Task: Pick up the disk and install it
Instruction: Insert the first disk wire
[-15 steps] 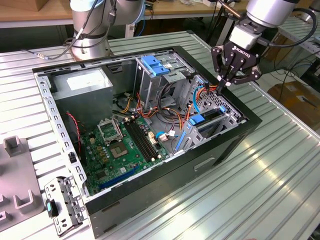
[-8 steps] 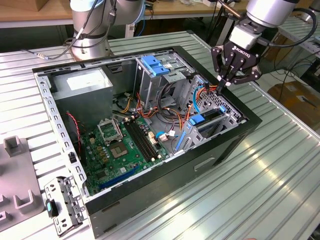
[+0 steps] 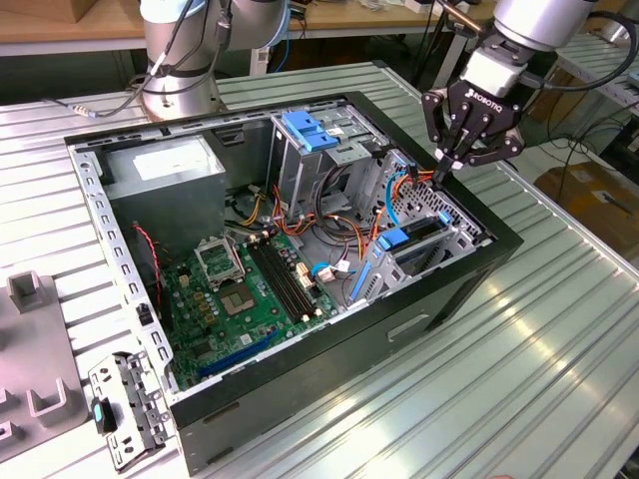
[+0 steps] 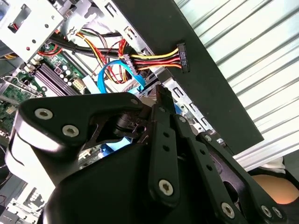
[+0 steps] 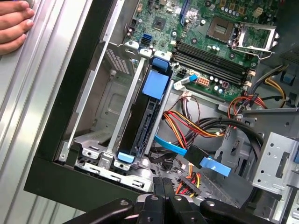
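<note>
The disk point(image 5: 150, 109), a dark drive in a bright blue carrier frame, stands on edge in the metal bay at the front corner of the open computer case point(image 3: 469, 269). In the exterior view the disk point(image 3: 394, 241) sits in that bay toward the right. My gripper point(image 3: 442, 172) hovers above the case's far right wall, over and behind the bay, apart from the disk. Its fingers are pressed together with nothing between them in both wrist views, with the gripper point(image 5: 162, 183) just above a bundle of coloured wires.
A black power connector point(image 4: 182, 57) on red, yellow and black wires lies over the case wall. A thin light-blue cable point(image 5: 175, 148) runs beside the bay. A tall grey cage with a blue handle point(image 3: 306, 130) stands mid-case. A person's hand point(image 5: 14, 23) rests on the table.
</note>
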